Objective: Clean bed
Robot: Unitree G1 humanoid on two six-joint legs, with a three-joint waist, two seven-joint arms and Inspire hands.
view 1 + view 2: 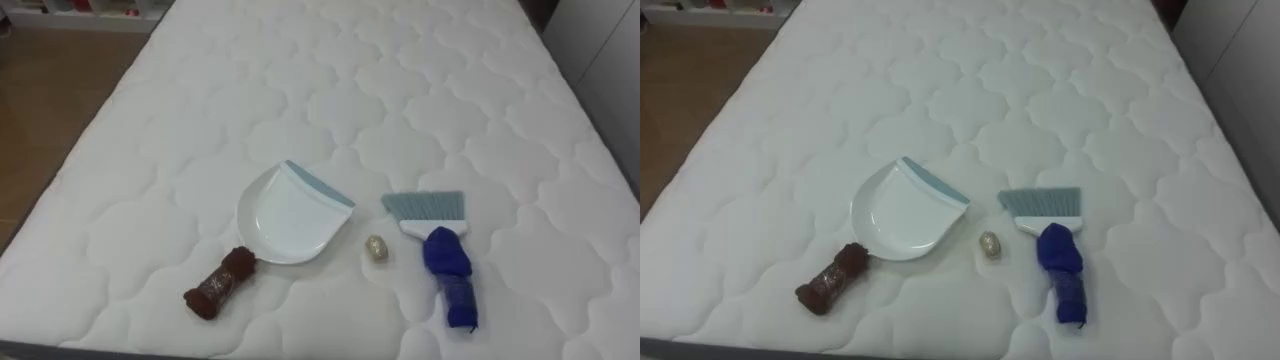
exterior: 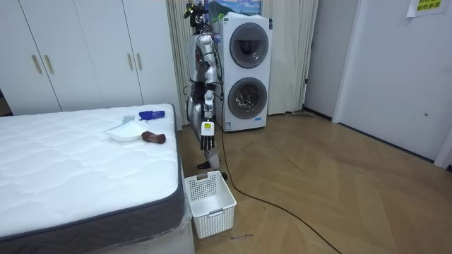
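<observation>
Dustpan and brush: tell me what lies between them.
A small wrapped ball lies on the mattress between dustpan and brush, in both eye views.

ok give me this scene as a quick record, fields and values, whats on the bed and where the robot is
surface: white quilted mattress
dustpan: white, brown-wrapped handle, lying near left
brush: blue-wrapped handle, bristles pointing away, right of dustpan
debris: small crumpled ball between dustpan and brush
robot: stands at the mattress end, by the washing machines
left hand: hangs at its side, fingers relaxed, holding nothing
floor: white basket beside the mattress
</observation>
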